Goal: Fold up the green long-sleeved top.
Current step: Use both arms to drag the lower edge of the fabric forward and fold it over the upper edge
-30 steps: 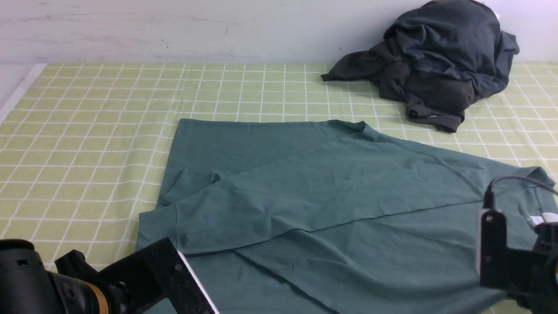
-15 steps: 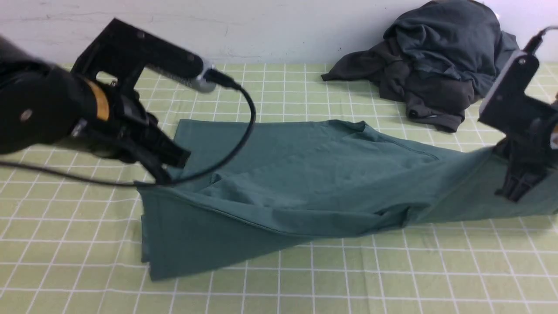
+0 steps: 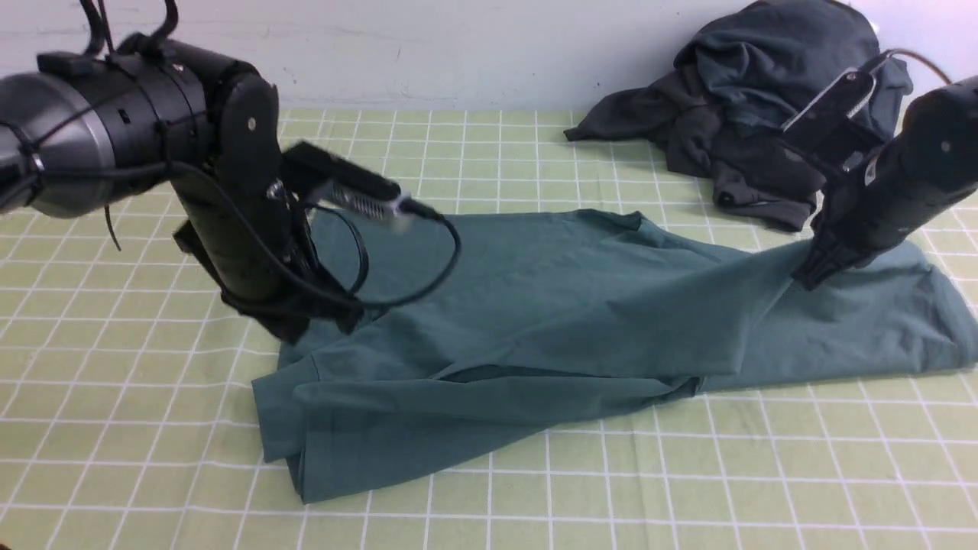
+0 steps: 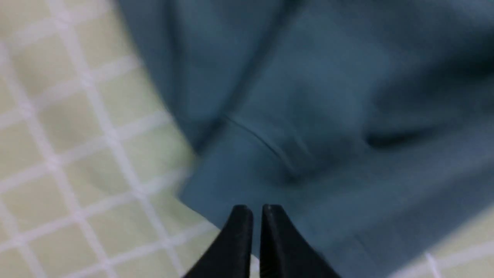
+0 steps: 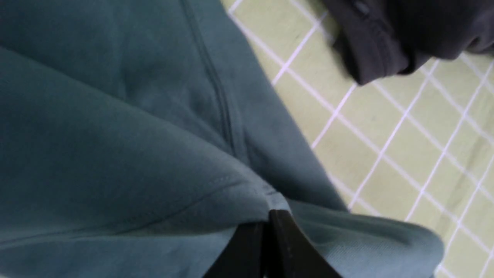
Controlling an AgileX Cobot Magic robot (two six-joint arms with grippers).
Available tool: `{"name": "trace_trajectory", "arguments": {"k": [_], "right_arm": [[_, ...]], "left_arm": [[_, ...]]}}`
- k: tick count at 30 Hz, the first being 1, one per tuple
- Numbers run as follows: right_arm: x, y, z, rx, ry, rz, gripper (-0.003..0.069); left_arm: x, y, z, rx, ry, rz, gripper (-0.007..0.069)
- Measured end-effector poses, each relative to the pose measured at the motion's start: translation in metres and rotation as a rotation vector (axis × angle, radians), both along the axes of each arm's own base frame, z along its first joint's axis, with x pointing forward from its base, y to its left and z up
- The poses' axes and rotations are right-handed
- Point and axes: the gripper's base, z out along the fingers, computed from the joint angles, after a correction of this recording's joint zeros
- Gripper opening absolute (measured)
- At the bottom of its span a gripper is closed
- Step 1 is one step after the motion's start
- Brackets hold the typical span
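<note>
Two pincers in play and one green long-sleeved top (image 3: 573,321) between them, lying across the middle of the desk (image 3: 114,458), which is checked yellow-green with white lines. The top is bunched and folded over itself, its near-left corner doubled up and its right end stretched out flat.

Over on the left, the left pincer (image 3: 294,334) points down at the top's left edge. From its wrist view that pincer (image 4: 256,210) is all but pressed together, with only a sliver of a gap and no cloth caught in it; the top (image 4: 328,96) lies blurred beneath it.

On the right, the right pincer (image 3: 802,279) holds the cloth up off the desk. Its wrist view shows it (image 5: 268,216) pinching a ridge of the top (image 5: 96,135), and the fabric peaks up right at the tips.

At the far right there is one heap of dark clothes (image 3: 764,114), charcoal and slate, against the wall (image 3: 458,46). I cannot tell how many garments are in it. A dark edge of it (image 5: 386,38) lies near the green cloth, with bare desk between.
</note>
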Motion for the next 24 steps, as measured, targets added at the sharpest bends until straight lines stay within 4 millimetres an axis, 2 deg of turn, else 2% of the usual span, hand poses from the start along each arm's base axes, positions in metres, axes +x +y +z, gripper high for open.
{"name": "trace_trajectory", "arguments": {"k": [2, 5, 11, 15, 24], "right_arm": [[-0.002, 0.000, -0.001, 0.006, 0.021, -0.007, -0.0003], [-0.004, 0.000, -0.002, 0.005, 0.047, -0.005, -0.0003], [-0.002, 0.002, -0.001, 0.028, 0.032, -0.006, -0.0003], [-0.002, 0.003, 0.000, 0.037, 0.025, -0.006, -0.0003], [-0.001, 0.003, 0.000, 0.042, 0.023, -0.008, -0.0003]], "left_arm": [[-0.008, -0.002, -0.007, -0.003, 0.036, -0.029, 0.0057], [-0.029, -0.010, -0.024, -0.001, 0.031, -0.152, 0.0153], [-0.036, -0.015, -0.050, 0.060, -0.124, -0.341, 0.0336], [-0.033, -0.014, -0.056, 0.089, -0.155, -0.379, 0.0354], [-0.031, -0.015, -0.052, 0.074, -0.185, -0.343, 0.0351]]}}
